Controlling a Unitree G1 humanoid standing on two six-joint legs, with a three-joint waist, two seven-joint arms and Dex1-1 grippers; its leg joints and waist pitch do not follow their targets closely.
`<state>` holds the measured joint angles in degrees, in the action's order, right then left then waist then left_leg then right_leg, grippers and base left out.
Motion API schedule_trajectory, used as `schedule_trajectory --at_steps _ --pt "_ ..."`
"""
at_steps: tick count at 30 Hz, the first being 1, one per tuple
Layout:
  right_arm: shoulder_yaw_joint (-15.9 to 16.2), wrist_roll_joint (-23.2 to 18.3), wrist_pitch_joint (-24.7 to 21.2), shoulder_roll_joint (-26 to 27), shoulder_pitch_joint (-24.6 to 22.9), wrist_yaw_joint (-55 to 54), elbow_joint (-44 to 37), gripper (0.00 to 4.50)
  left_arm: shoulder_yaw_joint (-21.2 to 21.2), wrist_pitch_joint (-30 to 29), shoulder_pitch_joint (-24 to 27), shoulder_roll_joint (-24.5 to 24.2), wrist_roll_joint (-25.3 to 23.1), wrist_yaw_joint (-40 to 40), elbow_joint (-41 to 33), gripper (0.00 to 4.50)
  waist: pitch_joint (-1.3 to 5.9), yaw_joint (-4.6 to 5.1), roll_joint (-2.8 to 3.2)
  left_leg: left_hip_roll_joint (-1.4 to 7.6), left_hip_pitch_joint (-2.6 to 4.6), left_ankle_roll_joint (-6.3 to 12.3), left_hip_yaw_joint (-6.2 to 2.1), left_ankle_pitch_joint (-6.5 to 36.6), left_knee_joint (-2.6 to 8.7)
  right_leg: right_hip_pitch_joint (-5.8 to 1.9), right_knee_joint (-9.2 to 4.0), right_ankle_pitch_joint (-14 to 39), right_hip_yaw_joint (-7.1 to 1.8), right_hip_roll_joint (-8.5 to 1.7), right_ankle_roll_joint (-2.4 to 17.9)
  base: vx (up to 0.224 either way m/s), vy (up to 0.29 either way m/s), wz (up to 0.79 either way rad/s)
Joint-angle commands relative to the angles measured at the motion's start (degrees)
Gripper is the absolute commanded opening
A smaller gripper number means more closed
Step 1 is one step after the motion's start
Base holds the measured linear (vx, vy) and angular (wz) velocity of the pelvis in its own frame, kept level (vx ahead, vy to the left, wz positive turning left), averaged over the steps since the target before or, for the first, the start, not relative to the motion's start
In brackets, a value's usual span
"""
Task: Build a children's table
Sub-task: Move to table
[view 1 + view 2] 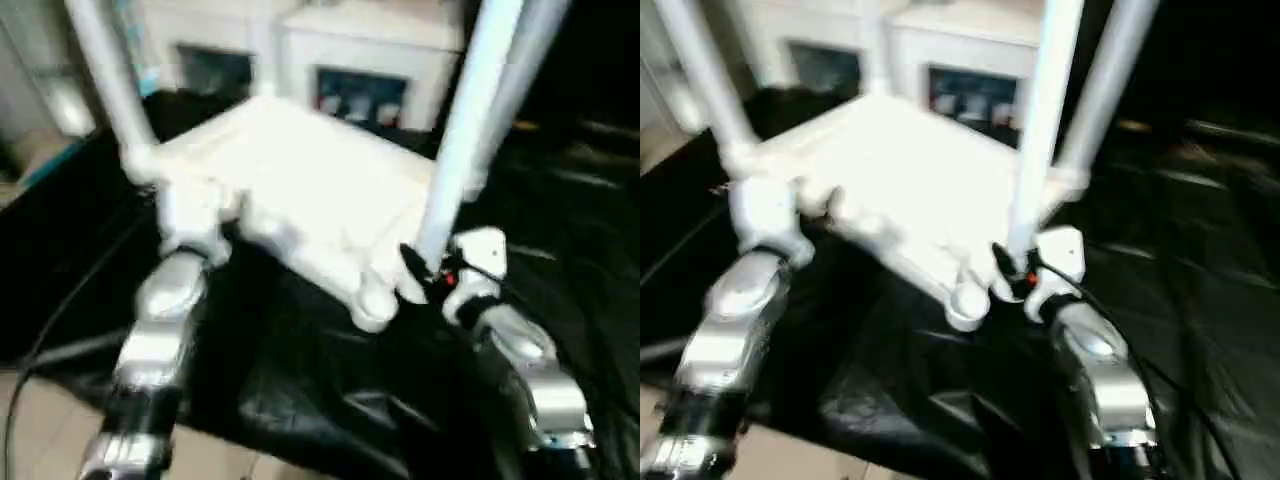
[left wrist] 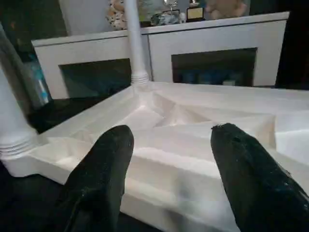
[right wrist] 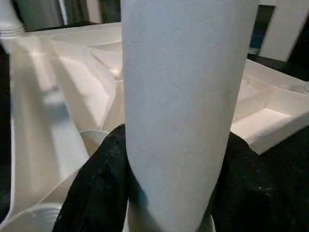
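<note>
The children's table [image 1: 300,190] lies upside down on a black sheet [image 1: 330,390], legs up. The right gripper [image 3: 176,188] clasps a white leg [image 3: 186,96] between its fingers, beside the near corner socket [image 1: 372,305]. The left gripper [image 2: 169,159] stands parted, empty, with the ribbed underside just ahead.

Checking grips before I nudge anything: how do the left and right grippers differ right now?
The right gripper is shut on a table leg, its fingers pressed against both sides; the left gripper is open, holding nothing. The right sits at the leg's base, while the left hovers over the tabletop's ribbed underside. Both have black fingers.
</note>
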<state>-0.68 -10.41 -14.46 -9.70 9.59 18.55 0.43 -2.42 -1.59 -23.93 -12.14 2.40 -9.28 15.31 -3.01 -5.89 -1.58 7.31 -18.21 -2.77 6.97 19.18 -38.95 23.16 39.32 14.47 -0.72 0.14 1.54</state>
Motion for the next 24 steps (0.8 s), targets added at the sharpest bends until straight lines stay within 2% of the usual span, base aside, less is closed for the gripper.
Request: schedule_trajectory --at_steps 1,2,3,4,5,6,7,9,10,11,13,14,15,19,20,21,22,23,24 --pt "-0.5 -0.39 0.18 -0.09 0.22 0.21 -1.41 1.88 -0.35 1.08 -1.42 -0.48 0.46 -2.67 2.2 2.99 4.95 0.85 1.56 3.77 2.35 0.35 -1.33 -44.02 2.53 -2.1 -0.54 -39.51 -1.61 -4.34 12.88 0.0 0.0 0.0" --pt "-0.54 -0.38 0.18 -0.14 0.15 0.11 -1.58 1.88 -0.63 1.23 -1.99 -0.61 1.21 -3.98 2.9 2.99 4.49 0.88 1.83 3.33 2.01 -0.06 -0.78 -39.7 2.86 -2.22 -1.69 -34.88 -1.85 -5.01 12.46 -0.054 -0.041 0.05" --pt "-0.74 -0.29 0.17 -0.45 -0.16 -0.14 -2.15 1.88 -1.27 1.09 -3.42 -0.88 2.76 -6.49 4.41 2.99 3.78 0.75 1.09 2.86 0.57 -0.77 -0.35 -27.32 3.75 -3.72 -3.19 -26.3 -2.91 -6.1 11.95 -0.054 -0.041 0.05" --pt "-1.01 -0.4 0.07 -0.58 -0.35 -0.37 -2.57 1.88 -2.05 1.08 -4.48 -0.86 3.74 -7.21 5.67 2.99 3.42 0.52 1.41 3.21 0.14 -1.92 -0.31 -15.53 4.7 -4.41 -4.38 -17.7 -3.44 -6.66 11.86 -0.085 -0.045 0.13" --pt "-1.17 -0.46 0.04 -0.62 -0.42 -0.56 -2.79 1.88 -2.54 1.03 -5.1 -0.9 4.14 -7.24 6.41 2.99 3.12 0.43 1.31 3.33 0.23 -2.37 -0.18 -10.94 5.17 -4.55 -4.93 -13.75 -3.65 -6.83 11.88 -0.052 -0.025 0.09" --pt "-1.36 -0.55 0.0 -0.64 -0.48 -0.79 -3.03 1.88 -3.05 1.24 -5.93 -1.04 4.7 -7.21 7.61 2.99 2.54 0.7 1.53 3.69 0.29 -2.67 -0.18 -4.21 5.97 -4.54 -5.95 -5.23 -3.61 -6.93 11.86 -0.118 -0.046 0.14" --pt "-1.86 -0.88 -0.07 -0.61 -0.55 -1.01 -3.4 1.88 -3.29 0.95 -6.6 -1.3 5.53 -8.12 8.29 2.99 2.47 0.96 1.91 4.05 0.21 -2.63 -0.31 -2.02 6.5 -4.96 -6.4 1.08 -3.52 -7.31 11.66 -0.116 -0.034 0.08" --pt "-2.52 -1.27 -0.11 -0.52 -0.6 -1.27 -3.89 1.88 -3.34 0.63 -7.31 -1.82 6.44 -9.32 9.05 2.99 2.48 1.17 1.66 4.1 -0.02 -1.75 -0.01 -2.28 6.7 -4.92 -6.93 3.65 -3.56 -7.18 10.85 -0.121 -0.035 0.08" --pt "-2.74 -1.35 -0.1 -0.49 -0.6 -1.32 -4.04 1.88 -3.43 0.84 -7.62 -1.98 6.55 -9.8 9.62 2.99 2.51 1.39 1.63 4.02 -0.5 -1.33 -0.08 -2.92 6.84 -5.1 -7.0 4.13 -3.5 -7.14 10.21 -0.069 -0.022 0.02" --pt "-3.17 -1.62 -0.02 -0.38 -0.55 -1.5 -4.38 1.88 -3.22 1.48 -7.71 -2.51 5.57 -9.5 9.99 2.99 2.52 1.45 1.76 3.96 -0.63 -1.15 -0.09 -3.08 6.85 -5.04 -7.14 4.63 -3.45 -7.14 9.86 0.0 0.0 0.0" --pt "-3.56 -2.04 0.02 -0.31 -0.47 -1.61 -5.12 1.88 -3.49 2.58 -7.37 -3.02 4.4 -8.31 9.87 2.99 2.71 1.99 2.43 4.18 -0.61 -0.72 -0.1 -2.65 6.9 -4.48 -7.47 5.55 -2.97 -7.07 9.65 -0.029 -0.011 0.01" --pt "-3.57 -2.07 -0.01 -0.31 -0.46 -1.63 -5.18 1.88 -3.53 2.54 -7.34 -3.06 4.34 -8.22 9.82 2.99 2.7 2.21 2.32 4.22 -0.68 -0.59 -0.04 -2.23 6.89 -4.41 -7.62 5.82 -2.88 -6.99 9.74 0.0 0.0 0.0" --pt "-3.78 -2.45 -0.36 -0.34 -0.33 -1.83 -5.99 1.88 -3.94 2.01 -6.92 -3.57 3.53 -6.94 9.11 2.99 2.76 2.48 2.28 4.22 -1.06 -0.52 -0.14 -2.51 6.92 -4.7 -7.47 5.55 -2.72 -6.99 9.78 0.0 0.0 0.0" --pt "-3.6 -2.49 -0.82 -0.31 0.04 -2.31 -6.94 1.88 -4.96 1.03 -4.77 -3.94 3.38 -5.2 4.6 2.99 2.67 2.76 2.51 4.4 -1.34 -0.48 -0.17 -1.71 6.91 -4.39 -7.75 7.06 -2.44 -7.16 10.01 0.0 0.0 0.0" --pt "-3.48 -2.49 -1.03 0.41 0.32 -2.6 -6.16 1.88 -5.53 -0.39 -2.79 -3.01 4.8 -4.93 0.82 2.99 2.94 3.11 3.3 4.15 0.7 -2.53 2.08 -0.27 5.31 -2.17 -9.63 10.44 -4.16 -4.74 8.27 0.0 0.0 0.0" --pt "-3.51 -2.58 -1.2 0.75 0.44 -2.78 -5.72 1.88 -5.7 -1.36 -2.11 -2.55 5.47 -4.9 -0.39 2.99 2.92 2.74 1.85 2.16 -0.16 -4.49 3.0 2.74 4.84 -3.35 -8.96 12.34 -5.7 -3.66 8.76 0.0 0.0 0.0" --pt "-3.79 -2.86 -1.33 1.33 0.64 -3.27 -5.09 1.88 -5.65 -1.77 -1.27 -1.95 5.56 -4.44 -1.43 2.99 3.19 1.41 1.98 1.37 -0.48 -4.11 3.33 2.87 3.36 -3.27 -9.86 15.02 -9.07 -3.94 8.19 -0.003 0.014 -0.27" --pt "-3.97 -3.01 -1.41 1.69 0.77 -3.61 -4.7 1.88 -5.57 -1.96 -0.77 -1.61 5.49 -4.08 -1.96 2.99 3.2 0.97 1.43 1.05 -0.19 -3.12 3.3 4.27 2.18 -3.21 -10.18 17.34 -10.93 -4.35 8.36 0.0 0.0 0.0" --pt "-3.97 -3.01 -1.41 1.69 0.77 -3.61 -4.7 1.88 -5.57 -1.96 -0.77 -1.61 5.49 -4.08 -1.96 2.99 3.26 -0.04 1.38 0.83 -0.28 -1.79 2.84 4.67 0.82 -3.8 -10.89 19.63 -13.59 -5.6 9.27 -0.007 0.05 -0.23"
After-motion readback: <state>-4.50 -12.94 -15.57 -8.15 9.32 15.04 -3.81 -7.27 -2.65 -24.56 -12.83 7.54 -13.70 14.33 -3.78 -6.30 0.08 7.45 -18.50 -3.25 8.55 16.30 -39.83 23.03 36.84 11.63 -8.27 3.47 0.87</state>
